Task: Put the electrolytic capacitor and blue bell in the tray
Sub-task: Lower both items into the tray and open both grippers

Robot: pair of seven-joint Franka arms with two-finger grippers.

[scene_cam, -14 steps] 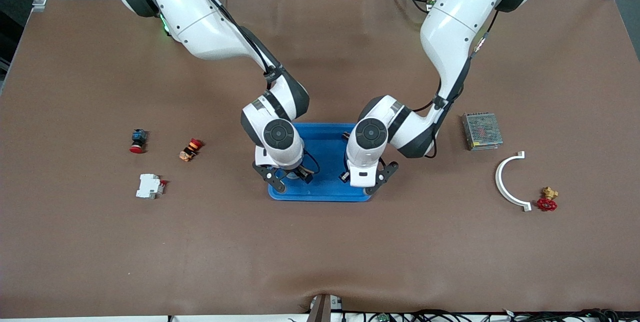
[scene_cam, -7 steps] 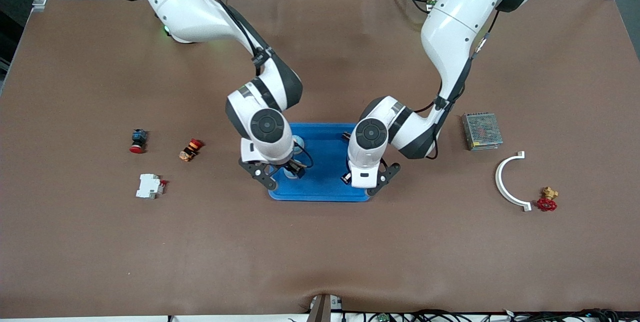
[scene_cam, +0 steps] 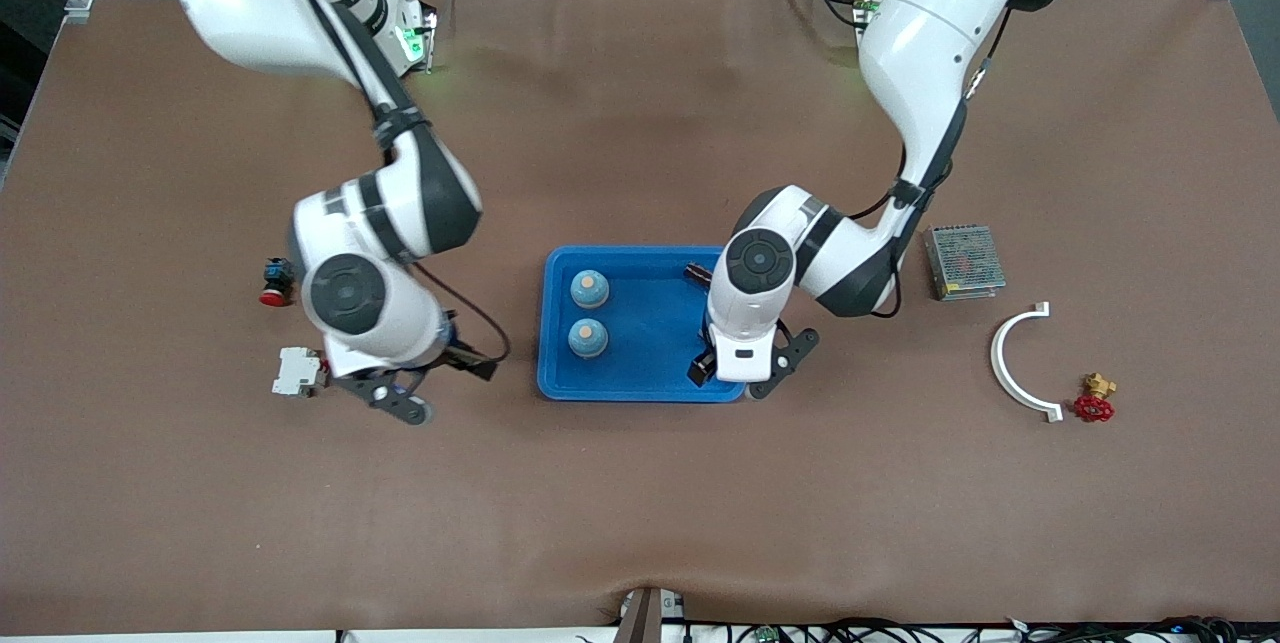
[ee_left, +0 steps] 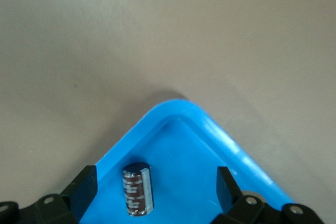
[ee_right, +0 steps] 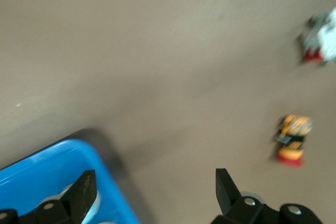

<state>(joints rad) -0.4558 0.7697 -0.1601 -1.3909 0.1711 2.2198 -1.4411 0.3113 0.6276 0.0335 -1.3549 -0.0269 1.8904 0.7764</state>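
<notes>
Left gripper point(ee_left: 152, 184) jaws now apart over tray point(scene_cam: 650, 263) corner, capacitor point(ee_left: 138, 190) released inside. Right gripper point(ee_right: 152, 187), open and empty, has withdrawn. Two bells point(scene_cam: 588, 289) in tray; task looks complete.

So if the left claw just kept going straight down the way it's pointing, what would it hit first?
Most likely the electrolytic capacitor, lying on the tray floor near a corner, between the open fingers of the left claw. How high the claw sits above it is hard to judge.

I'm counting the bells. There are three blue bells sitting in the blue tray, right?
Not quite: the front view shows two blue bells sitting in the blue tray, not three. They sit one nearer the camera than the other.
</notes>
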